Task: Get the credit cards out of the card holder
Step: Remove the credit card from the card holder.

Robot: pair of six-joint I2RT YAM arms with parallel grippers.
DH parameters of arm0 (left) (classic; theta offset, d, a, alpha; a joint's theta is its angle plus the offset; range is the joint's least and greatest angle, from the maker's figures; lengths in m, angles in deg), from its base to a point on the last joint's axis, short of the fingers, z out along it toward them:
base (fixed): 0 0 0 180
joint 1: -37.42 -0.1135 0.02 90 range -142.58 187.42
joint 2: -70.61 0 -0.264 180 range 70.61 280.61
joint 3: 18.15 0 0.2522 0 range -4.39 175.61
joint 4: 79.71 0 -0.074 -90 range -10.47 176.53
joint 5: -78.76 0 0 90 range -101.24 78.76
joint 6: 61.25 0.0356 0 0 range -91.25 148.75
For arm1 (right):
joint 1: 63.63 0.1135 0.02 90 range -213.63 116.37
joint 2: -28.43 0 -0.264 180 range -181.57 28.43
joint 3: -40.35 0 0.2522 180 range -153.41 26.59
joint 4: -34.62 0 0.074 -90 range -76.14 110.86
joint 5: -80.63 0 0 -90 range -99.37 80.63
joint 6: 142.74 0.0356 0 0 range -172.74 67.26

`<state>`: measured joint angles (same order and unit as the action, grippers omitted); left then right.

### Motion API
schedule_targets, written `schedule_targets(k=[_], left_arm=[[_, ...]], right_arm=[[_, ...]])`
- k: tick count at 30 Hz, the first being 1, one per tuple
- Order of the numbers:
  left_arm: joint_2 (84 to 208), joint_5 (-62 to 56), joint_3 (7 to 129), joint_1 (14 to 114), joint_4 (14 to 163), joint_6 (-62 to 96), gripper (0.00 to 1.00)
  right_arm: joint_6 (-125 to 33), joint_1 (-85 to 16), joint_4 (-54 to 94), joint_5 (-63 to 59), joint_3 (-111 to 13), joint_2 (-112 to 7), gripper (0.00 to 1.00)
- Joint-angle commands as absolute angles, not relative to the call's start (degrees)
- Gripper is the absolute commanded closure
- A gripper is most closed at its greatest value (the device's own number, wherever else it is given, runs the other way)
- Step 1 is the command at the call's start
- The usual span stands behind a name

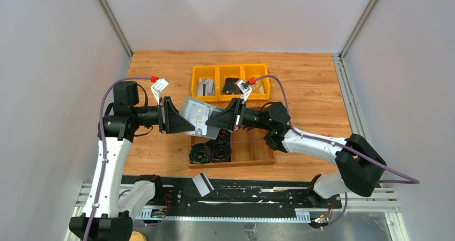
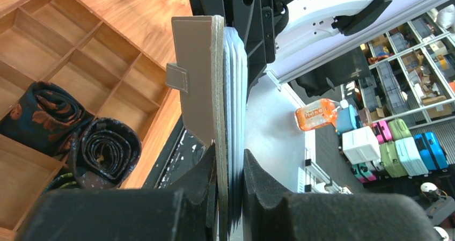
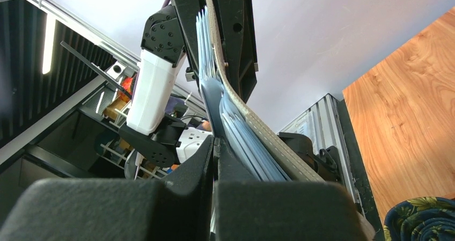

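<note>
Left hand point(image 1: 190, 126) at nine o'clock clamps the card holder point(image 1: 196, 111); right hand point(image 1: 211, 123) at three looks pinched on the credit cards' point(image 3: 206, 42) edge. Next: a straight, steady pull-out.

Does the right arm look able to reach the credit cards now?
Likely yes: left gripper holds the card holder aloft; right gripper seems shut on one of the credit cards.

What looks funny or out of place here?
A silvery-grey card with a dark stripe lies crooked on the black metal rail in front of the wooden table, off the tabletop. The flat grey folding card holder also bends where the right hand pinches its pale cards.
</note>
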<state>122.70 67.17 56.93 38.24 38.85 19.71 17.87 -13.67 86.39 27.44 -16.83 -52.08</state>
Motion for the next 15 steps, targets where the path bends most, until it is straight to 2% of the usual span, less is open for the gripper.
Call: schedule_targets(k=[1, 15], left_arm=[[122.8, 69.4, 59.1, 38.3, 37.9, 18.5, 0.87], [123.6, 66.0, 60.3, 38.1, 38.0, 18.6, 0.84]], right_arm=[[16.3, -12.5, 85.7, 25.9, -17.7, -51.9, 1.00], [16.3, -13.8, 89.0, 21.1, -7.7, -46.8, 1.00]])
